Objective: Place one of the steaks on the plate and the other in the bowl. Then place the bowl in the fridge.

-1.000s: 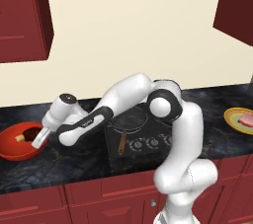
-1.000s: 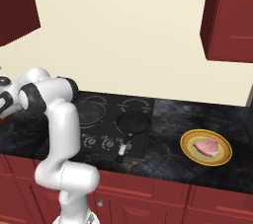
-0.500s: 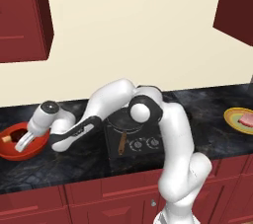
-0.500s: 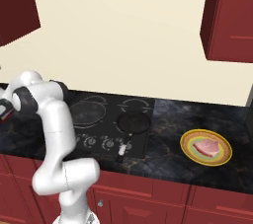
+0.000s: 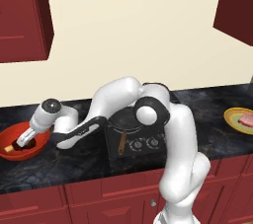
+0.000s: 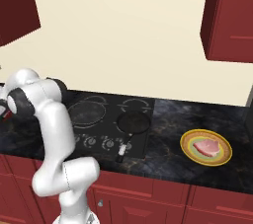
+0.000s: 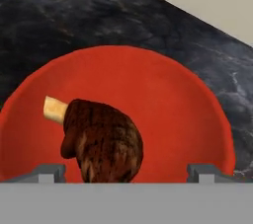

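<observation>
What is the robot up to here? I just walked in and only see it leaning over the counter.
The white arm reaches left over the red bowl, its gripper open. The dark brown steak with the tan bone end lies inside the bowl, between the spread fingertips. The pale pink steak already lies on the yellow plate at the counter's far right. The bowl is not yet in a fridge.

kitchen; hob (image 6: pixel 111 122), red cabinets (image 6: pixel 230 16), dark counter (image 6: pixel 173 114)

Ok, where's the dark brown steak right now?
The dark brown steak lies inside the red bowl at the far left of the counter, directly under the open pincer.
</observation>
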You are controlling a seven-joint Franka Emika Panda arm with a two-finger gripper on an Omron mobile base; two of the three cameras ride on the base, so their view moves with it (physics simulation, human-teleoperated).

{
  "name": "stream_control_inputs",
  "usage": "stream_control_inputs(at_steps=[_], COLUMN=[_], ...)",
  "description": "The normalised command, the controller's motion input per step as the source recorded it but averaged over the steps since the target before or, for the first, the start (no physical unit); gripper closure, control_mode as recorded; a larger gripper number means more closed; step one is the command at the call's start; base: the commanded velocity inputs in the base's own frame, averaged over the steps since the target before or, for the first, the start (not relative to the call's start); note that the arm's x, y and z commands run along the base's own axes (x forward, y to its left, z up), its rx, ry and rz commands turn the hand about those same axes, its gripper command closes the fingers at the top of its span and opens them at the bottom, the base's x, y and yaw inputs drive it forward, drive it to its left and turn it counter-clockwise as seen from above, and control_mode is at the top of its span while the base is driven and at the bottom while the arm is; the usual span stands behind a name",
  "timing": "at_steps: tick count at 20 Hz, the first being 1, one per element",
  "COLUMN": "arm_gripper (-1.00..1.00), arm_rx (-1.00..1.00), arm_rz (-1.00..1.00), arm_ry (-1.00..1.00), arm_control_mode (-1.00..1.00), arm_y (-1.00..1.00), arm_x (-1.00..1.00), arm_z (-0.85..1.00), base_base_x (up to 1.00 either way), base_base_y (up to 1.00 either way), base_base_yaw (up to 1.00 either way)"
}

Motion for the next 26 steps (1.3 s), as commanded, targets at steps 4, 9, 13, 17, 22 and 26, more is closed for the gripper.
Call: stream_control_inputs(at_steps=[4, 9, 13, 17, 22, 26], arm_gripper=[-1.0, -1.0, -1.0, -1.0, -1.0, -1.0], arm_rx=[0.02, 0.11, 0.08, 0.17, 0.08, -0.13], arm_rz=[-0.07, -0.07, -0.12, -0.08, -0.03, -0.11], arm_ry=[-0.11, -0.03, 0.0, 0.0, 0.02, 0.24], arm_control_mode=[-1.0, -1.0, -1.0, -1.0, -1.0, -1.0], arm_y=[-0.71, -0.98, -1.0, -1.0, -0.85, -0.6], arm_x=[-0.45, -0.3, -0.27, -0.12, -0.14, -0.19], arm_z=[0.49, 0.78, 0.84, 0.93, 1.0, 0.81], base_base_x=[0.0, 0.0, 0.0, 0.0, 0.0, 0.0], base_base_y=[0.0, 0.0, 0.0, 0.0, 0.0, 0.0], base_base_yaw=[0.0, 0.0, 0.0, 0.0, 0.0, 0.0])
